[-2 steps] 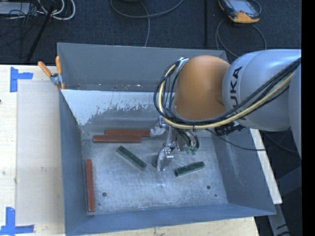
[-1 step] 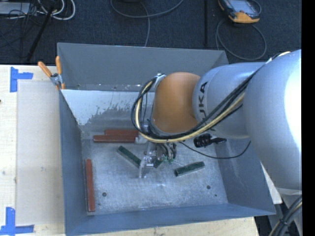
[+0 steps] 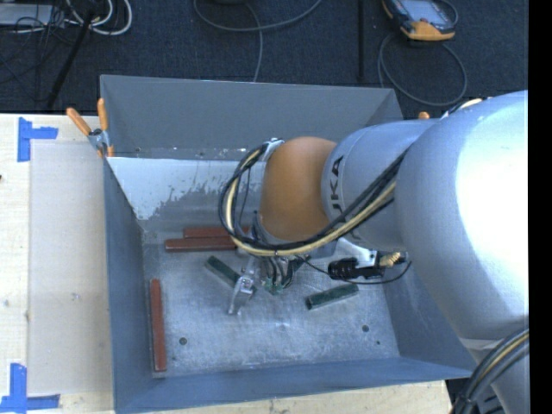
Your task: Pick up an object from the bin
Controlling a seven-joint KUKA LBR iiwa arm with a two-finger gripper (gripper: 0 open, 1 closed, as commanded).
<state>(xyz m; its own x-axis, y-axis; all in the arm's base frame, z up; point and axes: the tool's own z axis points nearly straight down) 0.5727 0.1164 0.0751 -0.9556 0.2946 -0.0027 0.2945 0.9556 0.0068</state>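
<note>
My gripper reaches down under the arm's orange cover to the bin floor near the middle. A dark green flat block lies just to its upper left, close by or touching it. A second dark green block lies on the floor to the right. Something small and greenish sits partly hidden under the wrist.
Two brown sticks lie side by side at the foot of the bin's back slope. Another brown stick lies lengthwise along the left wall. The arm and its cables cover the bin's right half.
</note>
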